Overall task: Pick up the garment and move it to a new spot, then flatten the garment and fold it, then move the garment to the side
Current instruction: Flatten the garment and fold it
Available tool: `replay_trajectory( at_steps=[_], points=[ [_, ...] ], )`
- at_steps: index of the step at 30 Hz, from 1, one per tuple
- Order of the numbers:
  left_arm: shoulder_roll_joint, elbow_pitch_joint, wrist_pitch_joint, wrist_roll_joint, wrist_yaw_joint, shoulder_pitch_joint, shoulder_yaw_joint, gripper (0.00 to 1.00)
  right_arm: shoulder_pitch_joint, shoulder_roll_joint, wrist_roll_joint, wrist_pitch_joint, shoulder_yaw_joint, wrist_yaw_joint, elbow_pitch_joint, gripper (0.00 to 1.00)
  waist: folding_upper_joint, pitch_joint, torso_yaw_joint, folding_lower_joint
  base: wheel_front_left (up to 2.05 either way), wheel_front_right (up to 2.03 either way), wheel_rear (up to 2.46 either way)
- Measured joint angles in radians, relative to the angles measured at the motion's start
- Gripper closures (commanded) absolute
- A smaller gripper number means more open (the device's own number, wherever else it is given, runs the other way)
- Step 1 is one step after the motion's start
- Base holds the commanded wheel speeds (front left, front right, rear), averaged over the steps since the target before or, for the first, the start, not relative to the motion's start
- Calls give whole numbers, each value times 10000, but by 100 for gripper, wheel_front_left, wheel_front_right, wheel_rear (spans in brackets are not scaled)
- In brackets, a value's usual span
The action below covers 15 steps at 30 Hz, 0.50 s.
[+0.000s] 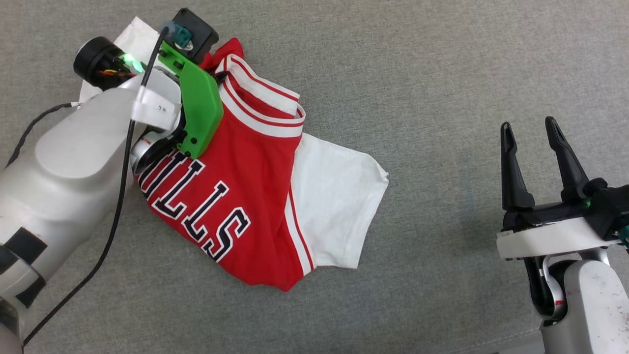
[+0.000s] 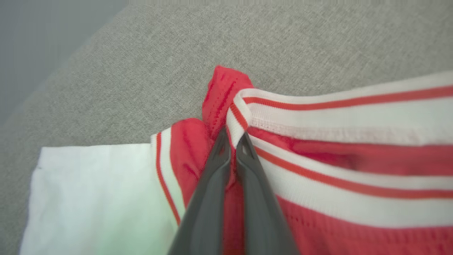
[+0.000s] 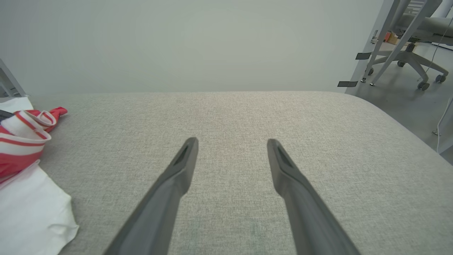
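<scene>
Where L gripper (image 2: pixel 232 137) pinches, red mesh garment (image 1: pixel 255 196) bunches.

One garment (image 1: pixel 236 196) — two grippers (image 1: pixel 528 127) (image 2: pixel 232 137) (one chair (image 3: pixel 407 56)).

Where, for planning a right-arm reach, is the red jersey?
The red white-sleeved jersey T-shirt lies crumpled on the grey fabric surface, head view's left, striped trim pinched by the left end effector.
</scene>
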Motion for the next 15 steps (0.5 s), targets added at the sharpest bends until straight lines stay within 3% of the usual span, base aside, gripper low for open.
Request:
replay_trajectory(
  at_steps=[1,2,5,7,10,15],
  points=[
    [-6,56,-293,2,0,10,-38,10,-1,-4,-4,2,0,0,4,0,0,-27,16,0,0,0,0],
    [-8,117,-673,29,-2,42,-96,0,-1,-15,-17,0,-10,0,6,0,0,-73,40,0,0,0,0],
    [-58,313,-2090,263,6,178,-29,0,4,-92,-59,0,-44,0,2,0,0,-276,141,0,0,0,0],
    [-82,307,-3074,341,268,311,209,0,19,-153,-73,2,-67,0,0,0,0,-466,232,0,0,0,0],
    [-2,21,-4447,523,1080,663,717,0,194,-215,-92,0,-148,0,-12,0,0,-831,415,0,0,0,0],
    [558,-1513,-4886,932,2830,1719,1814,0,546,-378,-105,2,-201,0,-19,0,0,-1388,789,0,0,0,0]
  ],
)
